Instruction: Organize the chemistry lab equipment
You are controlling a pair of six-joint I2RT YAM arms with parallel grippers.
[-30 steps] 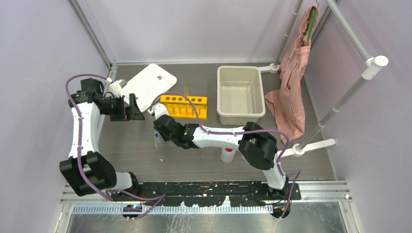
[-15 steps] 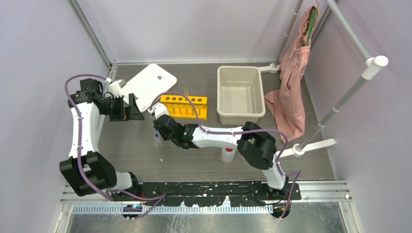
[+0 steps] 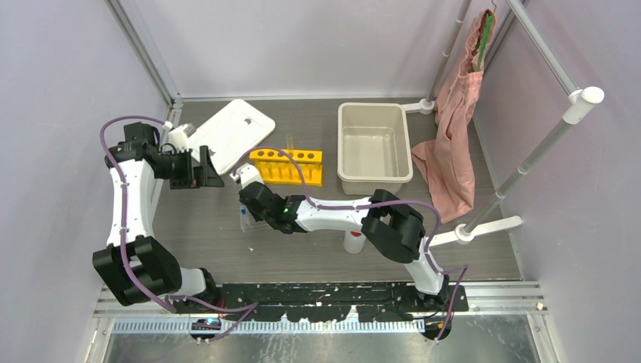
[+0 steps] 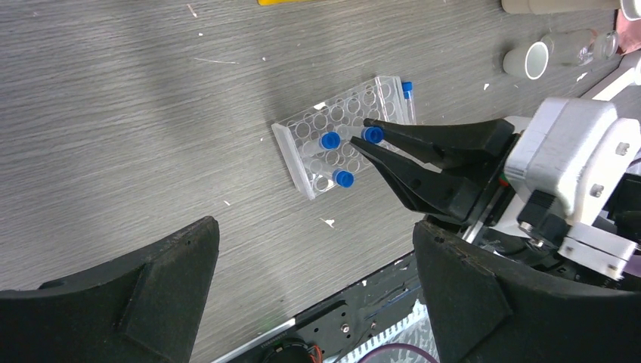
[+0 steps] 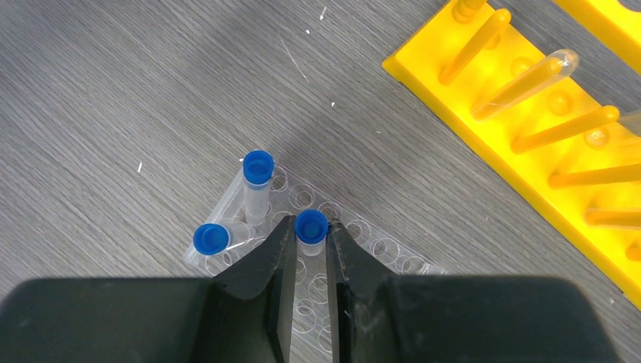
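My right gripper (image 5: 310,228) is shut on a small blue-capped vial (image 5: 311,224) over the clear tray (image 5: 366,243); I cannot tell whether the vial's base sits in a well. Two more blue-capped vials (image 5: 258,168) (image 5: 210,237) are at the tray's left end. The left wrist view shows the same grip (image 4: 367,134) on the vial (image 4: 373,134) above the tray (image 4: 296,153). My left gripper (image 4: 314,280) is open and empty, held high at the left (image 3: 205,171). The yellow rack (image 5: 521,159) holds a clear glass tube (image 5: 529,76).
A beige bin (image 3: 373,181) stands right of the yellow rack (image 3: 287,166), and a white lid (image 3: 230,128) lies at the back left. A white squeeze bottle (image 3: 354,240) stands under the right arm. Pink cloth (image 3: 452,151) and a white pole stand (image 3: 529,162) are at the right. A tiny white cup (image 4: 527,59) lies beside glass beakers (image 4: 574,45).
The right gripper has moved slightly down with the vial still between its fingers. The left arm has hardly moved.
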